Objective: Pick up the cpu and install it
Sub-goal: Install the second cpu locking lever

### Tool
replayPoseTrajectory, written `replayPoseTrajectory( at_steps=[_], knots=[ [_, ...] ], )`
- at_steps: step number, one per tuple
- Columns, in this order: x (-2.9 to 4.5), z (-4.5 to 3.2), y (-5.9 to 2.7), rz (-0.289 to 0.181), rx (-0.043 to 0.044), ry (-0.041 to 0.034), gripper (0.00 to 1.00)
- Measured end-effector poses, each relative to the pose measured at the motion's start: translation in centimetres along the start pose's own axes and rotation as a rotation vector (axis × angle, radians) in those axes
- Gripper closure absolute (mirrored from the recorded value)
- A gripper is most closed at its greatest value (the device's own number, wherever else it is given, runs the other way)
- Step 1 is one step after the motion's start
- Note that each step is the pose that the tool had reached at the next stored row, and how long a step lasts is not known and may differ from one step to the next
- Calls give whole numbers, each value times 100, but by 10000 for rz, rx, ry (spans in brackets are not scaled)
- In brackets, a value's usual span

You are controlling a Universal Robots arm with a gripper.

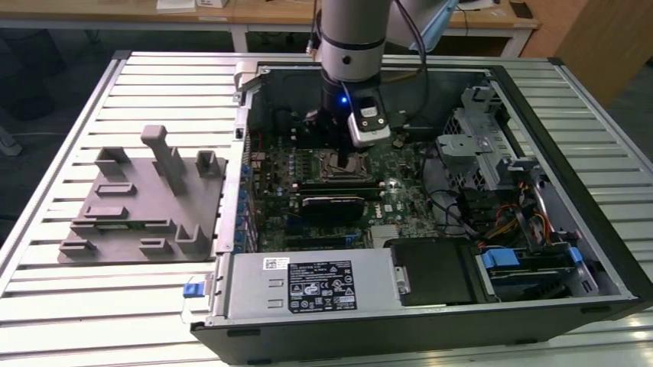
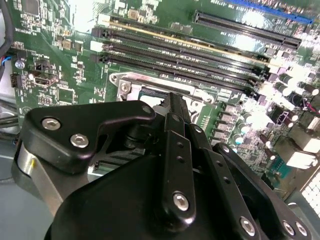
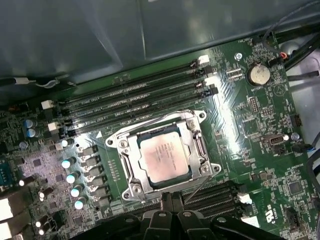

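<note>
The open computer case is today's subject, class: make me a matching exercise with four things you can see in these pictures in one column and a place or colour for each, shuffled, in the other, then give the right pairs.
Things:
1. cpu
2. grey holder block
3. coin battery
4. gripper

Places or colours:
A. on the slatted table, outside the case on the exterior view's left
B. silver disc near a corner of the green motherboard
C. black, hanging just above the socket
D. shiny silver top, lying inside the metal socket frame

Pairs: 1-D, 2-A, 3-B, 4-C
</note>
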State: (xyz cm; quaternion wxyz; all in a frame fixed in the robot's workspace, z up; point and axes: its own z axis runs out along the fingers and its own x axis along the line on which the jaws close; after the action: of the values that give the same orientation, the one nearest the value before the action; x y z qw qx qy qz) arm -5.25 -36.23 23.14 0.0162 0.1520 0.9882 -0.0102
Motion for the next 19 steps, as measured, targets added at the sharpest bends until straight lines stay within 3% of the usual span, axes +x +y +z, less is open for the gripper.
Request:
replayPoseTrajectory(
  at_steps=[7, 19],
  knots=[
    [-13, 3, -41, -1, 19, 63, 89],
    [-26, -32, -38, -47, 16, 65, 89]
  ],
)
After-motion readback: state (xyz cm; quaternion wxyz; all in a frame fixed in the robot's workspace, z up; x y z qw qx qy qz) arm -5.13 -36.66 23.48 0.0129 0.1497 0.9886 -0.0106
